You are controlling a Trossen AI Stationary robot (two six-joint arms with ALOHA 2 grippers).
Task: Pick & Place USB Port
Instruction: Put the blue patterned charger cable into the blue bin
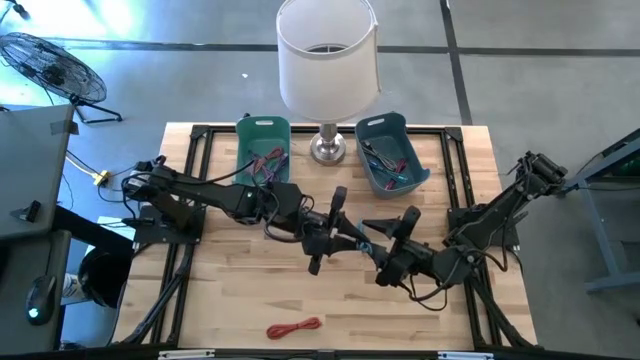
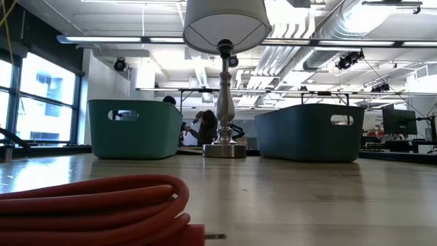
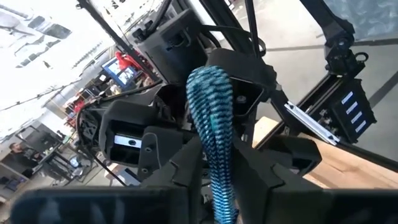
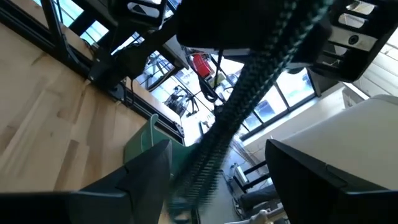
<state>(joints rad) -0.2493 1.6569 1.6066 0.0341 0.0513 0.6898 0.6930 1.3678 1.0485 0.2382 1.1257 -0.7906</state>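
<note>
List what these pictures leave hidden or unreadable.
- Cable ends: in the left wrist view the left pincer covers the lower run; no plug shows.
- Same cable, right wrist view: blurred and cut by the frame edges.
- High view: where the pincers meet, the dark arms mask the cable.
- Red cable, low view: cut off by the edge.
- Bin contents: too small to sort.

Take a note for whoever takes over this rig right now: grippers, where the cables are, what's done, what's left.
Left gripper: mid-table, blue braided USB cable running through it.
Right gripper: open, facing the left one, that cable passing between its fingers.
Red coiled cable: near edge of wooden table, untouched.
Green bin and blue bin hold cables.
Left: probably place the blue cable, then the red.
</note>
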